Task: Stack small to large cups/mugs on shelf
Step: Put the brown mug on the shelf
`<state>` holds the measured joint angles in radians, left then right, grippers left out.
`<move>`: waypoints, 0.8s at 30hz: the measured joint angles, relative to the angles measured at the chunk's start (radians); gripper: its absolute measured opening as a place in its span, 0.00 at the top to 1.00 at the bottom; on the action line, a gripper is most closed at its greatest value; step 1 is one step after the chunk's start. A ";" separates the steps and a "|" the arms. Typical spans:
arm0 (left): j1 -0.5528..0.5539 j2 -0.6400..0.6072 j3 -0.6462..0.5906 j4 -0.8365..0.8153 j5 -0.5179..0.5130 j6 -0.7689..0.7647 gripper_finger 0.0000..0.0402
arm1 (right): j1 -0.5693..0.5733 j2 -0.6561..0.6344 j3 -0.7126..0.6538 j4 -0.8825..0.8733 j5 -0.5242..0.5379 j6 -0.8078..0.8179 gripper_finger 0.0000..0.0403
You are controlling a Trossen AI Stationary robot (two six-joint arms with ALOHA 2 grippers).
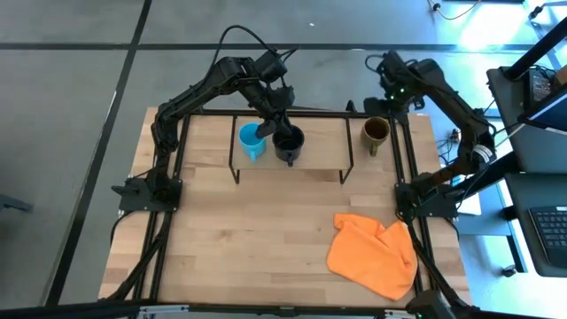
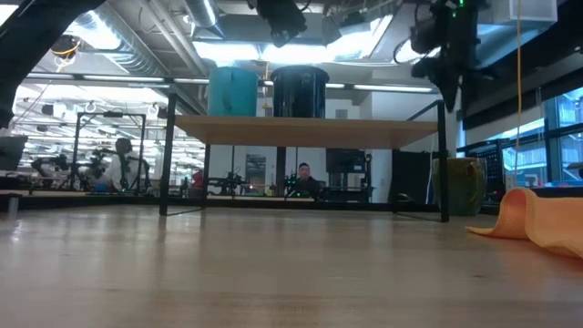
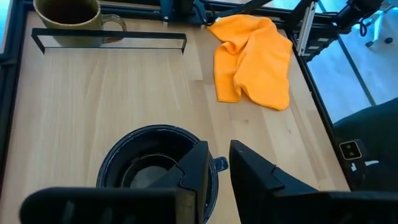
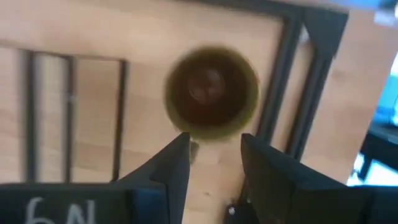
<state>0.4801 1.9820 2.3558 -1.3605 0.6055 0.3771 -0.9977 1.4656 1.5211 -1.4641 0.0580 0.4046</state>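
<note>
The light blue mug (image 1: pixel 251 142) and the black mug (image 1: pixel 289 143) stand side by side on the shelf (image 1: pixel 319 156), blue to the left. In the low view both mugs, blue (image 2: pixel 232 91) and black (image 2: pixel 299 91), rest by their bases on the shelf board (image 2: pixel 364 132). My left gripper (image 1: pixel 271 127) hovers open just above the black mug (image 3: pixel 146 165), fingers over its rim and handle side. The olive-brown mug (image 1: pixel 376 133) stands on the table right of the shelf. My right gripper (image 4: pixel 214 155) hangs open above that mug (image 4: pixel 211 93), pointing down.
A crumpled orange cloth (image 1: pixel 372 252) lies on the table's near right part. The shelf's black legs (image 2: pixel 444 164) stand beside the olive-brown mug (image 2: pixel 460 187). The black table frame (image 1: pixel 409 168) runs along the right edge. People sit in the room behind (image 2: pixel 118 169).
</note>
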 joint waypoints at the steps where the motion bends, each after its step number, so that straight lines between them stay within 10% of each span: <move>1: 0.000 0.000 0.000 0.000 -0.003 0.000 0.85 | 0.000 -0.006 -0.029 -0.002 0.001 0.013 0.64; 24: 0.004 0.000 0.000 0.000 -0.016 0.027 0.85 | 0.026 -0.351 -0.574 0.327 0.068 0.599 0.64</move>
<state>0.4839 1.9820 2.3558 -1.3609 0.5892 0.4042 -0.9714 1.1146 0.9471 -1.1371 0.1263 1.0039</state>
